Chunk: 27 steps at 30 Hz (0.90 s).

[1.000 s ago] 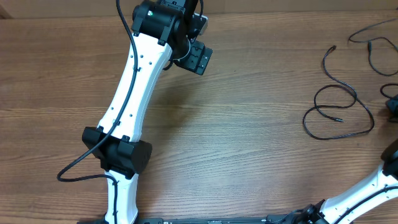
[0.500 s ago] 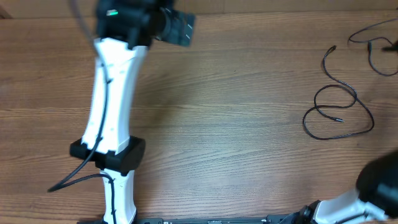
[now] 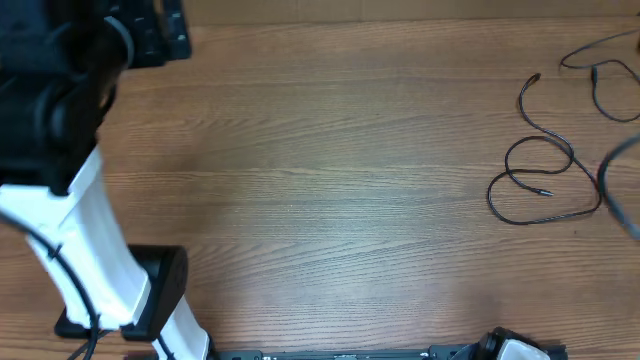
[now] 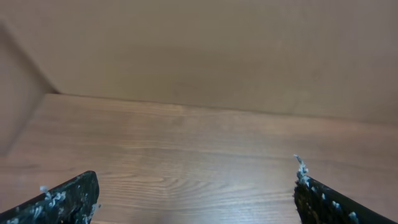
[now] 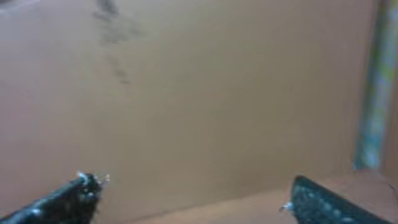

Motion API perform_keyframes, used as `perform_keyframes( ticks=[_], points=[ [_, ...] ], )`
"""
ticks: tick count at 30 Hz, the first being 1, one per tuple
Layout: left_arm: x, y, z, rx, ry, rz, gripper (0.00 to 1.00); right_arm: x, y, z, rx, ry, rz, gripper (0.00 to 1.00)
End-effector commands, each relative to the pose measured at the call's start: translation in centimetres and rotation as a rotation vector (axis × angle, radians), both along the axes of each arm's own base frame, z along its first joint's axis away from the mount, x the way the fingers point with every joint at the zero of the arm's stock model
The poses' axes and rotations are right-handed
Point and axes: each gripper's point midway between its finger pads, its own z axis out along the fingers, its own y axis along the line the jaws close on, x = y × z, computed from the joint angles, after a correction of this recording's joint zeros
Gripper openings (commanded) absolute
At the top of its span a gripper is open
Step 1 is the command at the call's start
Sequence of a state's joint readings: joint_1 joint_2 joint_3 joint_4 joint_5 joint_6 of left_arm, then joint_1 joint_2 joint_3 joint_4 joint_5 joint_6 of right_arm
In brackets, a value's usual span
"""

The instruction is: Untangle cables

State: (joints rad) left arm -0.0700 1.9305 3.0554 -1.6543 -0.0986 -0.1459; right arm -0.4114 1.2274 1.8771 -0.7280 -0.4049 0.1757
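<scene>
Two thin black cables lie loose on the wooden table at the right in the overhead view. One is a curvy looped strand (image 3: pixel 545 165); the other (image 3: pixel 600 75) runs off the top right edge. They lie apart. My left gripper (image 3: pixel 160 30) is far from them at the top left corner. In the left wrist view the left gripper (image 4: pixel 196 177) is open with only bare table between its fingers. My right gripper (image 5: pixel 191 183) is open too, blurred, facing a brown wall and holding nothing. It does not show in the overhead view.
The left arm (image 3: pixel 85 230) rises white along the left edge from its black base (image 3: pixel 150 300). A blurred dark streak (image 3: pixel 620 195) crosses the right edge beside the looped cable. The right arm's base (image 3: pixel 515 348) peeks in at the bottom. A brown wall (image 4: pixel 205 50) stands behind the table.
The left arm has swung from the top middle to the far left corner. The right arm has dropped out of the lower right of the overhead view. The cables have not moved.
</scene>
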Motion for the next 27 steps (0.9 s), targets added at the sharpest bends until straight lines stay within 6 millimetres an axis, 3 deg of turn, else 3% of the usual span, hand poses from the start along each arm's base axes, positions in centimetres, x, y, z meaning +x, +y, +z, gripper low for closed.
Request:
perform_keyframes(
  ticks=[1, 4, 6, 9, 16, 21, 27],
  points=[
    [-0.5, -0.2, 0.3, -0.013, -0.006, -0.006, 1.0, -4.1, 6.7, 2.9, -0.207, -0.13, 0.308, 1.0],
    [-0.9, -0.9, 0.3, -0.003, -0.002, -0.061, 1.0, -8.2, 9.1, 2.9, -0.298, -0.15, 0.367, 1.0],
    [-0.9, -0.9, 0.3, -0.002, -0.002, -0.06, 1.0, -10.5, 9.1, 0.6, -0.346, -0.07, 0.303, 1.0],
    [-0.8, -0.9, 0.3, 0.007, -0.004, -0.066, 1.0, -13.1, 10.0, -1.4, -0.411, -0.043, 0.294, 1.0],
    [-0.9, -0.9, 0.2, 0.014, 0.002, -0.069, 1.0, -18.2, 13.1, -3.5, -0.446, -0.193, 0.307, 1.0],
    [-0.9, -0.9, 0.3, 0.014, 0.0, -0.069, 1.0, -18.5, 13.3, -7.0, -0.338, -0.242, 0.309, 1.0],
    [-1.1, -1.0, -0.1, 0.007, 0.018, -0.072, 0.97, -16.2, 12.8, -13.0, -0.216, -0.241, 0.366, 1.0]
  ],
)
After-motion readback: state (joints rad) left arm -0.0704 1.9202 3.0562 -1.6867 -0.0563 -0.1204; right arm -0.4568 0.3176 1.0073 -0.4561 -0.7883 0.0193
